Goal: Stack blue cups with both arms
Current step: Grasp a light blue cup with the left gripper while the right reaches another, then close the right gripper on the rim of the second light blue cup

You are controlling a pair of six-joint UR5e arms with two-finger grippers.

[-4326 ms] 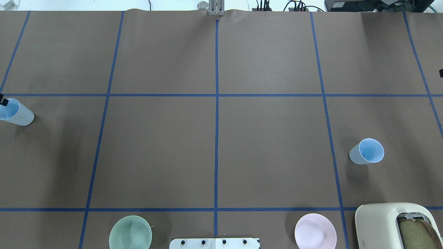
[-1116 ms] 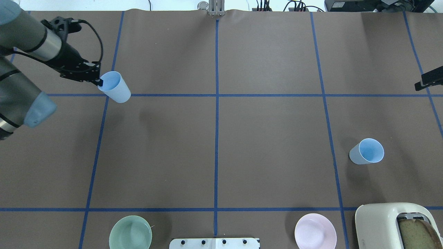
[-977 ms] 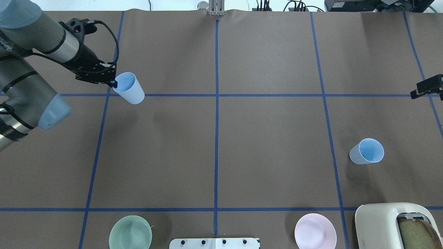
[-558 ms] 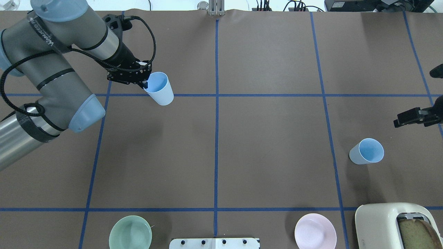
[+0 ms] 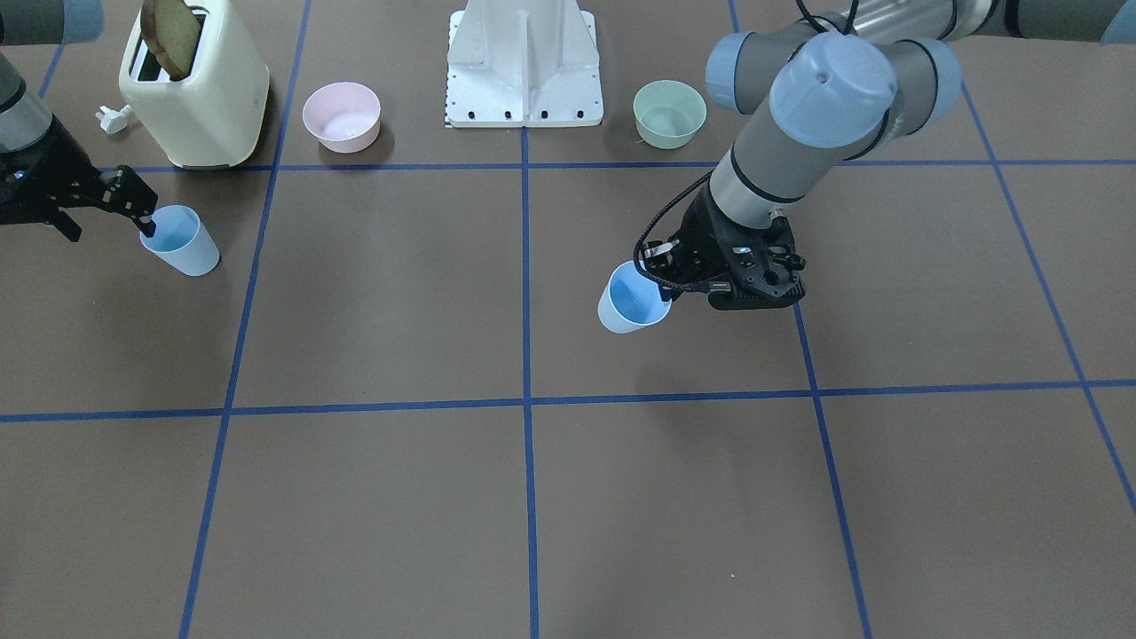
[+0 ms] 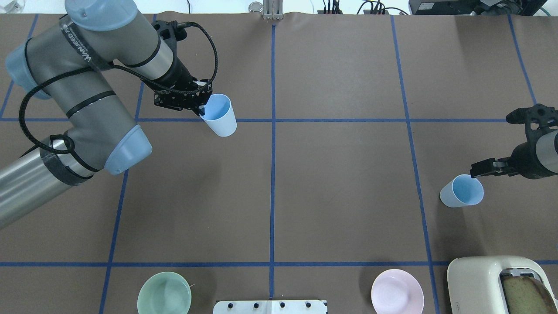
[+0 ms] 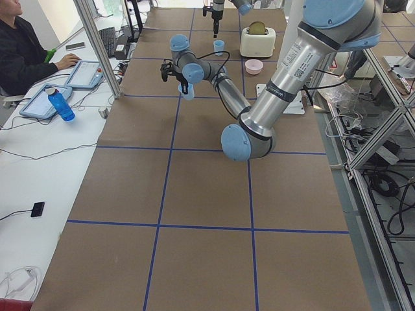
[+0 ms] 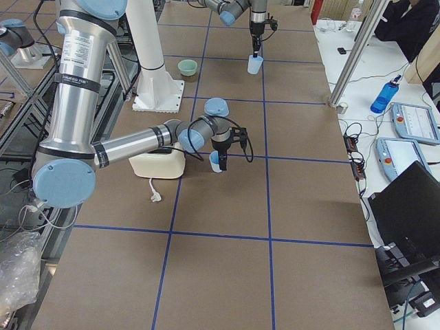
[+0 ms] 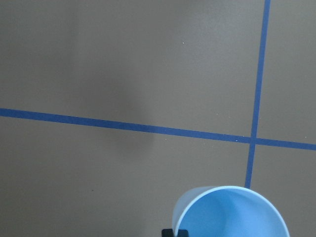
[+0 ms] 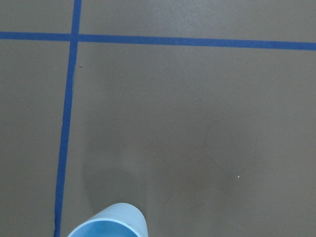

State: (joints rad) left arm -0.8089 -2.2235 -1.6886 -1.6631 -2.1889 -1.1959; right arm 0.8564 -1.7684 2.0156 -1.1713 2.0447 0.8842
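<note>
Gripping one blue cup (image 6: pixel 220 115) by its thin rim, my left gripper (image 6: pixel 201 110) has its jaws clamped on the wall. The cup hangs above the table (image 6: pixel 348 174), out ahead of the white base column (image 5: pixel 524 62) and slightly to its left. It is pale blue, tapered and brighter inside. The second blue cup (image 6: pixel 462 192), identical, stands upright well to the column's right. My right gripper (image 6: pixel 476 170) is at its rim, and those jaws are wide apart.
</note>
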